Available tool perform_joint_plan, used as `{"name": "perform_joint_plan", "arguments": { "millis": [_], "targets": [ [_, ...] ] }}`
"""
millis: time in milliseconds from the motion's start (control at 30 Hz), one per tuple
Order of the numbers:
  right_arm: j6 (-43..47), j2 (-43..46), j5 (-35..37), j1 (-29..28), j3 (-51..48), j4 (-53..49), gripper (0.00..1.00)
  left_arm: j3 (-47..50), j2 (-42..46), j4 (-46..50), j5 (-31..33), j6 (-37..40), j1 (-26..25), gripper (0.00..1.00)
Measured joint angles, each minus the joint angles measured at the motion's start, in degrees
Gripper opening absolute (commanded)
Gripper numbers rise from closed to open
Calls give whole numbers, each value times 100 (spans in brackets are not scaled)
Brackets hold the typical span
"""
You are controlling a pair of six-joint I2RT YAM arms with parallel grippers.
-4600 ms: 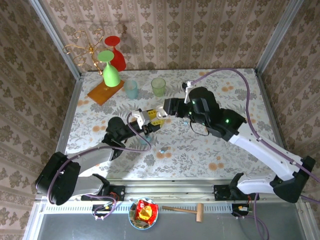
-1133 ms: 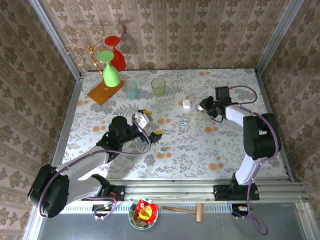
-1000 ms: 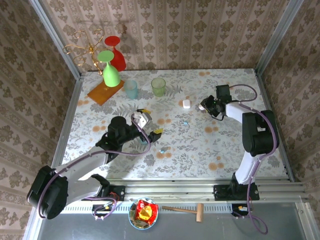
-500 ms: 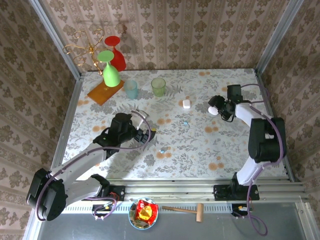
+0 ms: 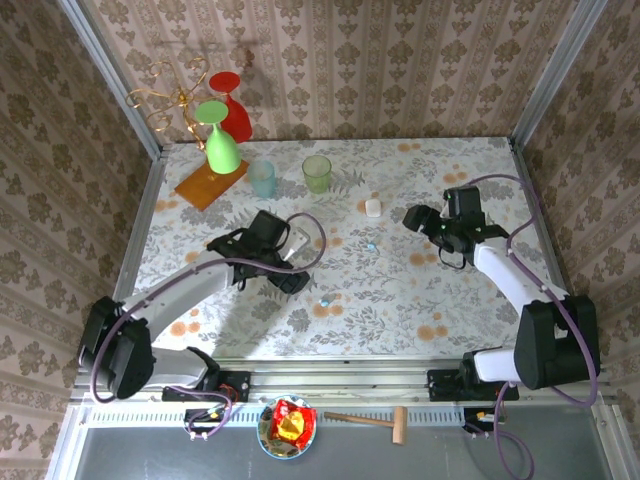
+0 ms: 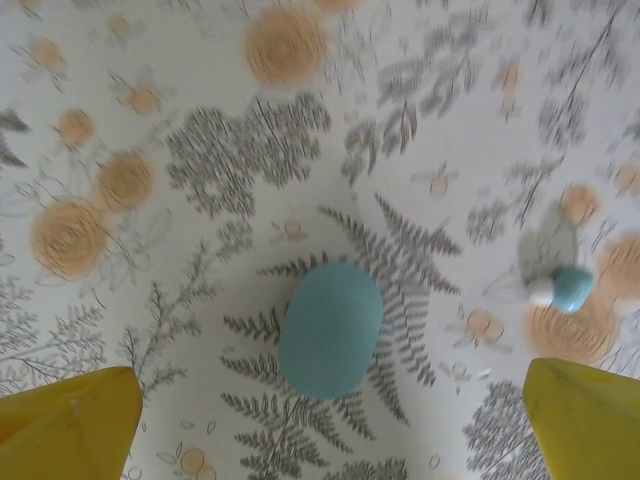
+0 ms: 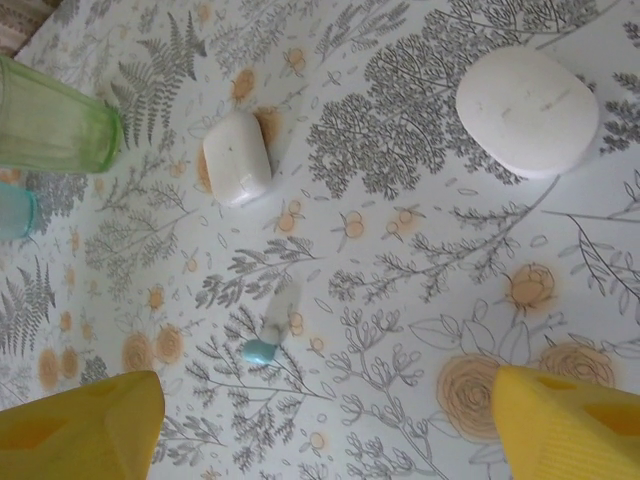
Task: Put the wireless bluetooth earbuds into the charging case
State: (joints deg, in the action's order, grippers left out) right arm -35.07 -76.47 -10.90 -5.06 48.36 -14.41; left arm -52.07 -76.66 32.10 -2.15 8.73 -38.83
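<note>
Sitting on the ledge before the arm bases are a bowl of red and yellow wrappers (image 5: 288,425) and a small wooden mallet (image 5: 372,419). Just past them, on the floral-patterned surface (image 5: 470,310), a tiny pale-blue and white plastic earbud (image 5: 323,299) lies loose near the middle. Beside it the left pincer (image 6: 328,420) hangs over a light-blue, pebble-shaped plastic case (image 6: 330,328). The left wrist view shows its yellow fingertips (image 6: 70,420) spread wide at either side, gripping nothing. The case lies flat on the surface beyond them, and the earbud is just to the case's right, not touching it. Farther out, a second pale-blue earbud with a white stem (image 5: 371,245) lies alone between the two arms. The right pincer (image 7: 325,425) hovers to its right, likewise gaping and empty, its yellow fingertips (image 7: 570,420) well apart. Ahead of it a white, pebble-shaped case (image 7: 528,110) rests on the surface, clear of both fingers. Beyond the second earbud sits a small white rounded-rectangle case (image 5: 373,207). Neither earbud is inside any case. Toward the back wall stand a green ribbed tumbler (image 5: 317,173) and a pale-blue tumbler (image 5: 262,178), then a green goblet (image 5: 221,145) on a wooden board (image 5: 200,190), a red goblet (image 5: 232,105) and a gold wire rack (image 5: 165,100).
</note>
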Motion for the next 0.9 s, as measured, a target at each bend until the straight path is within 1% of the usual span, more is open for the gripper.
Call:
{"name": "perform_joint_plan", "arguments": {
  "millis": [100, 200, 333, 500, 567, 667, 733, 800, 867, 900],
  "targets": [
    [26, 90, 0, 0, -85, -50, 86, -15, -352, 212, 9, 365, 37, 96],
    [44, 142, 0, 0, -98, -85, 85, -144, -743, 365, -61, 612, 188, 94],
    [42, 205, 2, 0, -107, -85, 85, -315, -1152, 372, -164, 846, 365, 89],
    [39, 229, 2, 0, -173, -85, 85, -387, -1499, 341, -387, 1025, 367, 83],
    [39, 229, 2, 0, -195, -85, 85, -413, -1644, 310, -417, 1071, 367, 78],
    [39, 229, 0, 0, -203, -85, 85, -426, -1814, 236, -426, 1115, 367, 74],
    [39, 236, 0, 2, -205, -87, 85, -426, -1869, 203, -422, 1158, 367, 68],
    [39, 264, 2, 0, -205, -98, 85, -426, -1917, 177, -404, 1213, 367, 59],
    [33, 330, 0, 0, -210, -114, 85, -426, -1945, 170, -400, 1220, 367, 55],
    [28, 365, 0, 0, -210, -116, 85, -426, -1950, 170, -402, 1222, 367, 52]
  ]
}}
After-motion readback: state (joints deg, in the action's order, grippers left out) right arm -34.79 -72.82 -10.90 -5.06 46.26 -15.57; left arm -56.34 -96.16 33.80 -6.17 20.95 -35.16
